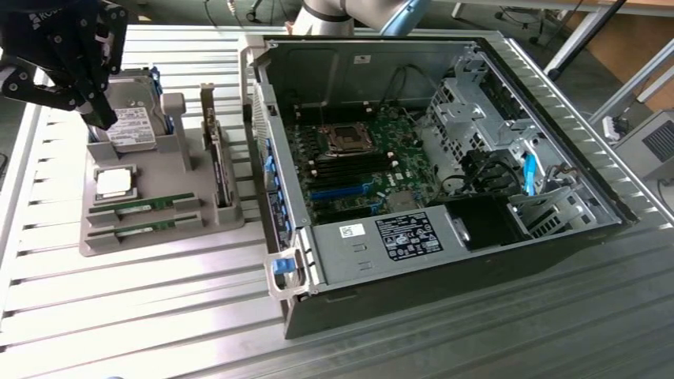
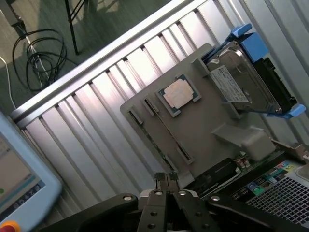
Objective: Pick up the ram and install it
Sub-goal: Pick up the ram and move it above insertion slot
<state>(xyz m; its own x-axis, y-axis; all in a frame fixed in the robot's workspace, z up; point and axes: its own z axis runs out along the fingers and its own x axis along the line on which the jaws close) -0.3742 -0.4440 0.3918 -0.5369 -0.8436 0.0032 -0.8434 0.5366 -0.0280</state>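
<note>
Your pincer (image 2: 167, 179) hovers with its tips together above the gray parts tray (image 2: 203, 126), holding nothing; below it, two green RAM sticks (image 1: 158, 204) lie in their holders, beside the square processor chip (image 1: 115, 182).

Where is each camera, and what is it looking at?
Exterior view: it sits off the arm, looking down at the open computer case and the gray tray; the end effector hangs at its left.
Wrist view: it rides on the wrist, looking past the closed end effector toward the tray.
Both share the tray, its hard drive and two green memory sticks.
</note>
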